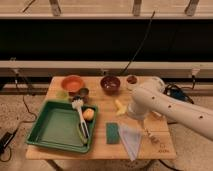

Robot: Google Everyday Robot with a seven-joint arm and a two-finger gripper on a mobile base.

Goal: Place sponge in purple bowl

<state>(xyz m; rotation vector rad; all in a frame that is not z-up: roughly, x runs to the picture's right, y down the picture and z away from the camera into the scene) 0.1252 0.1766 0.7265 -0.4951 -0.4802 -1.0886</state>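
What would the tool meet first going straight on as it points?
Likely the pale cloth; the tool points down right of the sponge. Depth is unclear.

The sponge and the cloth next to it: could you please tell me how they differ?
The sponge is teal-green; the cloth is pale blue-grey. The sponge is a neat rectangle, the cloth a folded, roughly triangular shape. The sponge is the smaller of the two. Both lie flat near the table's front edge, side by side, neither held; the gripper hangs over the cloth.
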